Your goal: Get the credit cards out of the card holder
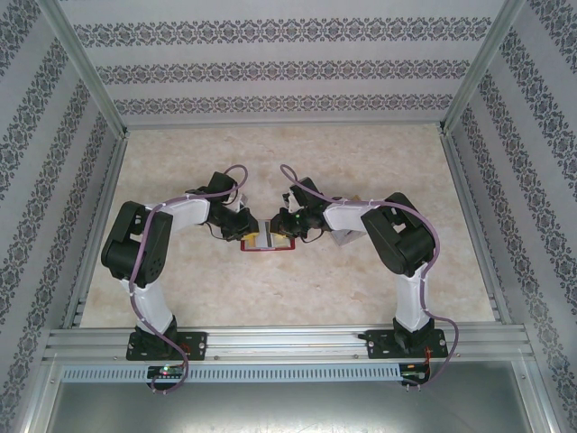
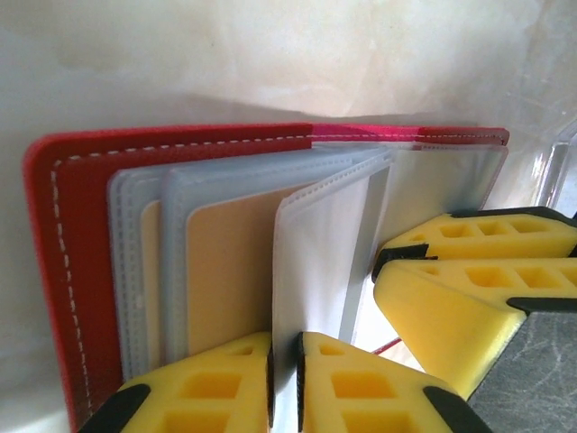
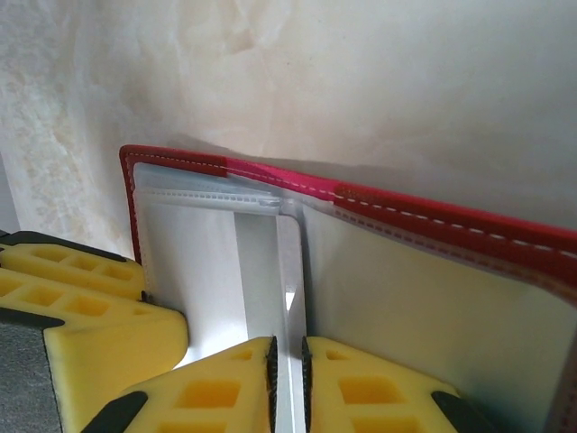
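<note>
The red card holder (image 1: 267, 241) lies open on the table between both grippers. Its red cover (image 2: 81, 271) and several clear sleeves fan up in the left wrist view. A tan credit card (image 2: 230, 271) sits inside one sleeve. My left gripper (image 2: 285, 347) is slightly open around the edge of an upright clear sleeve (image 2: 315, 253). My right gripper (image 3: 288, 347) straddles another pale sleeve (image 3: 290, 271), its jaws a narrow slit apart. Whether its pads press that sleeve I cannot tell. The right fingers (image 2: 469, 289) show beside the left ones.
Pale marble-patterned tabletop (image 1: 297, 298) inside a metal frame with patterned walls. A pale grey flat piece (image 1: 347, 237) lies under the right forearm. The left gripper's fingers (image 3: 81, 298) crowd the left side of the right wrist view.
</note>
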